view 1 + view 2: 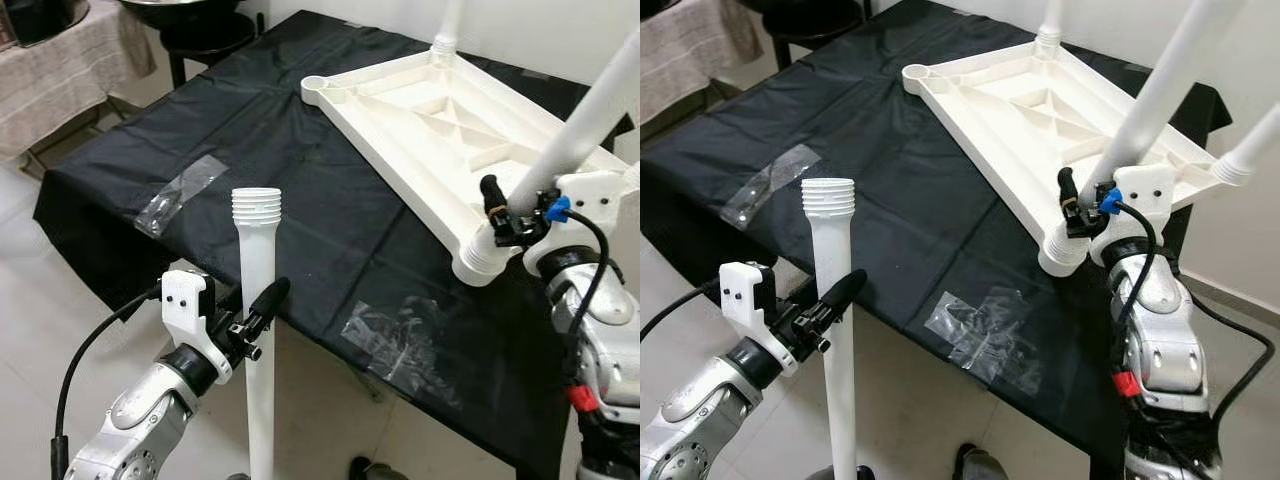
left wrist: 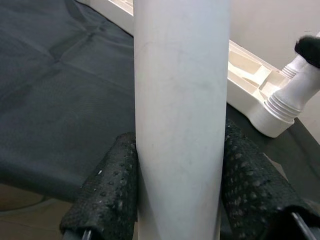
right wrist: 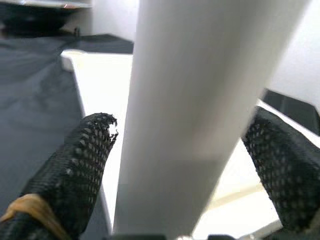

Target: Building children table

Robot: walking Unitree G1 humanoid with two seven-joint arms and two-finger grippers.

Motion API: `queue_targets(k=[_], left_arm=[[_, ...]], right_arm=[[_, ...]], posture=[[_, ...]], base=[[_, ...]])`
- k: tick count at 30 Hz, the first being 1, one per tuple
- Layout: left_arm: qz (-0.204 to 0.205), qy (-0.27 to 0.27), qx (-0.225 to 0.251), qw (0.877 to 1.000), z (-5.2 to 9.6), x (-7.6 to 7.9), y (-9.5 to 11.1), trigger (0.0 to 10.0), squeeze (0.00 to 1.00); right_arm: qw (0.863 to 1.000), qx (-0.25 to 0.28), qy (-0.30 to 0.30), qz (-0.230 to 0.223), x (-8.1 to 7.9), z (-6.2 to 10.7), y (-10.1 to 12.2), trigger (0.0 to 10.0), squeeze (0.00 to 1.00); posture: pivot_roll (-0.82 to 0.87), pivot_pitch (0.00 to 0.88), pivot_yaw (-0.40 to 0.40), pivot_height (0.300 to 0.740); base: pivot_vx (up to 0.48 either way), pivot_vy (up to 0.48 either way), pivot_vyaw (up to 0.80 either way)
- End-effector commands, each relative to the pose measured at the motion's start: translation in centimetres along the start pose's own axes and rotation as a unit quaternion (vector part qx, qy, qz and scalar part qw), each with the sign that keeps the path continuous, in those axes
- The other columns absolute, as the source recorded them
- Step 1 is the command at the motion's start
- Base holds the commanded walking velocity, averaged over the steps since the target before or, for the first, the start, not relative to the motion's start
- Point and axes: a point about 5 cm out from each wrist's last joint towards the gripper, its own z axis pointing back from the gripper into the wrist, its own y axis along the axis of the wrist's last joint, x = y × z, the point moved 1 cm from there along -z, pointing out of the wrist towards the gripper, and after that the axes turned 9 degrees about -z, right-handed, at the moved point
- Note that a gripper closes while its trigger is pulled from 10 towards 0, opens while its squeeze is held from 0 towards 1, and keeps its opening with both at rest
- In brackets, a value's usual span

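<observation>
A white plastic table top [image 1: 400, 110] lies upside down on a black-covered table [image 1: 250, 120]. Its far-left corner socket [image 1: 315, 85] stands bare. One leg [image 1: 447, 25] rises from the far corner, and another leg [image 1: 1250, 150] shows at the right. My right gripper [image 1: 505, 215] is open around a slanting white leg [image 1: 590, 110] just above the near corner socket [image 1: 480, 262]; black pads [image 3: 85, 160] flank it. My left gripper [image 1: 255, 320] is shut on a loose white leg [image 1: 258, 270], held upright off the table's near edge, threaded end [image 1: 829, 195] up.
Patches of clear tape [image 1: 180, 195] and crumpled clear film [image 1: 400, 335] stick to the black cover. A black stool [image 1: 205, 35] and a cloth-covered bench [image 1: 70, 70] stand behind at the left. A white wall [image 1: 1240, 230] is close on the right. Tiled floor [image 1: 60, 300] lies below.
</observation>
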Motion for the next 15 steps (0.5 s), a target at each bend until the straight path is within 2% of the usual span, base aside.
queue_targets(k=[1,7,9,10,11,12,15], left_arm=[[0.005,-0.004,-0.004,1.000,0.2,0.1,-0.1,10.0,0.00],[0.007,-0.006,-0.004,1.000,0.2,0.1,-0.2,10.0,0.00],[0.008,-0.009,-0.003,1.000,0.1,0.2,-0.2,10.0,0.00],[0.008,-0.009,-0.003,1.000,0.1,0.2,-0.2,10.0,0.00],[0.008,-0.010,-0.003,1.000,0.0,0.2,-0.2,10.0,0.00],[0.008,-0.010,-0.003,1.000,0.0,0.2,-0.2,10.0,0.00],[0.005,-0.009,-0.002,1.000,-0.1,-0.1,-0.2,10.0,0.00]], right_arm=[[1.000,0.013,0.011,0.004,0.0,0.5,0.5,10.0,1.00],[1.000,-0.008,0.025,0.002,0.0,2.0,-0.2,10.0,1.00],[0.997,-0.053,0.064,-0.012,-0.9,4.3,-1.8,10.0,1.00],[0.997,-0.053,0.064,-0.012,-0.9,4.3,-1.8,10.0,1.00],[0.994,-0.070,0.076,-0.020,-1.3,5.4,-2.4,10.0,1.00],[0.994,-0.070,0.076,-0.020,-1.3,5.4,-2.4,10.0,1.00],[0.991,-0.106,0.074,-0.033,-1.7,7.6,-3.5,10.0,1.00]], posture=[[-0.04,0.219,-0.034,0.740],[-0.05,0.220,-0.030,0.740],[-0.06,0.219,-0.028,0.740],[-0.06,0.219,-0.028,0.740],[-0.06,0.219,-0.026,0.740],[-0.06,0.219,-0.026,0.740],[-0.07,0.219,-0.027,0.740]], base=[[0.000,0.000,0.00],[0.000,0.000,0.00],[0.000,0.000,0.00],[0.000,0.000,0.00],[0.000,0.000,0.00],[0.000,0.000,0.00],[0.000,0.000,0.00]])
